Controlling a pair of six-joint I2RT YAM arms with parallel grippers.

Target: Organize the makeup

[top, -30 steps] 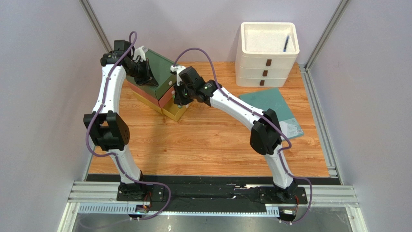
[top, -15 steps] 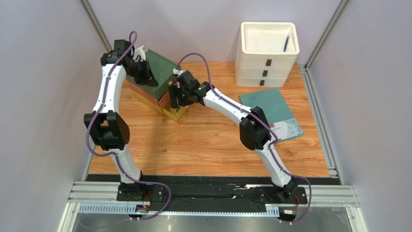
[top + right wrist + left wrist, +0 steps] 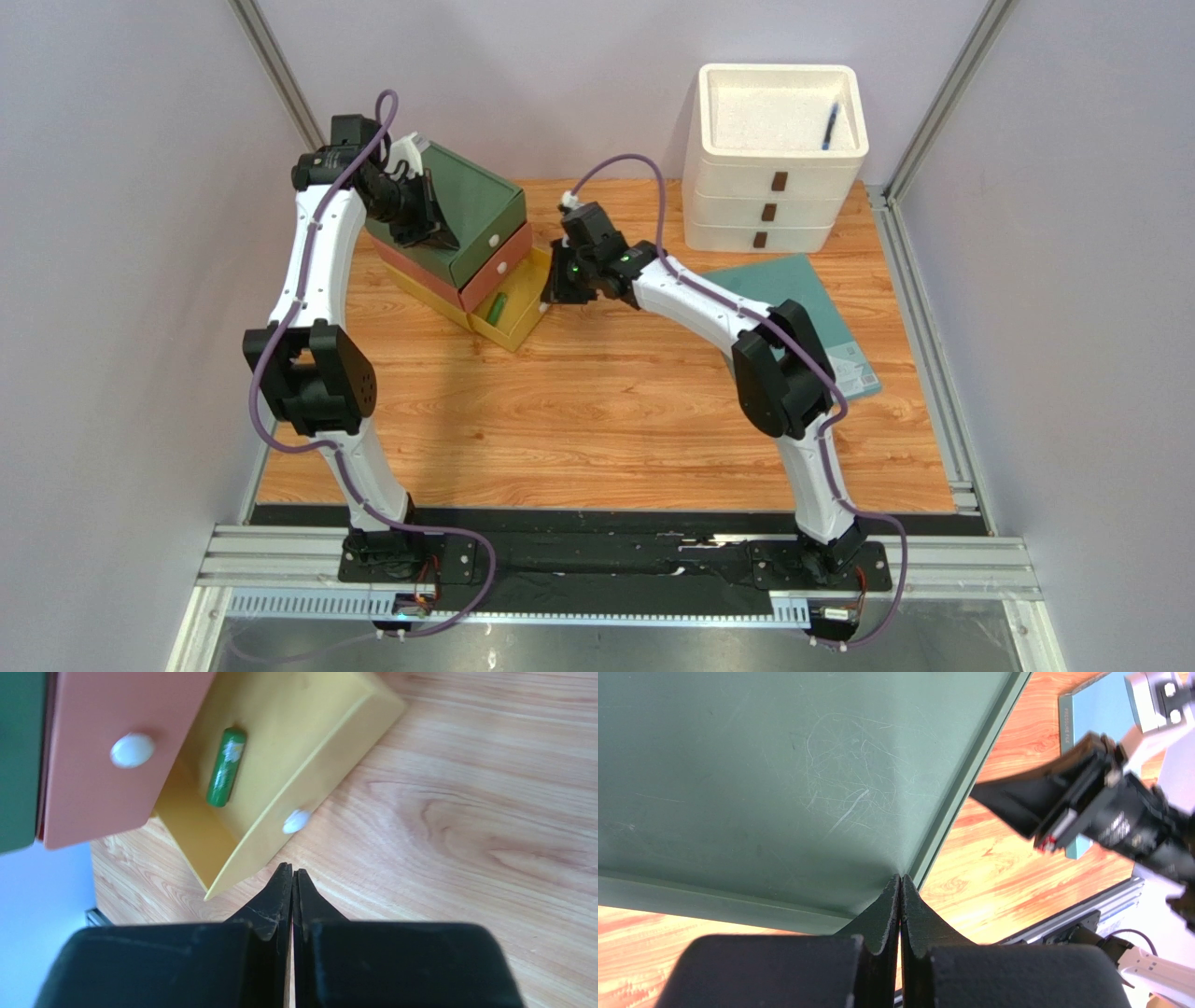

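Right gripper has its two fingers pressed together and carries nothing. It hovers over the wood just in front of the yellow drawer, close to its white knob but not touching it. This drawer is pulled out, and the green tube lies inside on its floor, alone, with both ends clear of the orange drawer above. I judge the tube is put there as its sorted place, and the fingers are closed so that they can push the drawer front.

Left gripper is also shut and empty. Its tips meet the near edge of the green top of the small chest; I think it steadies the chest so that it does not slide when a drawer moves. I see no other cosmetics in these views.

Around this is a wooden table. At its far side stands a white drawer unit with a blue pen in its top tray, and a teal book lies flat beside the right arm. Pale lilac walls and metal rails close the cell.
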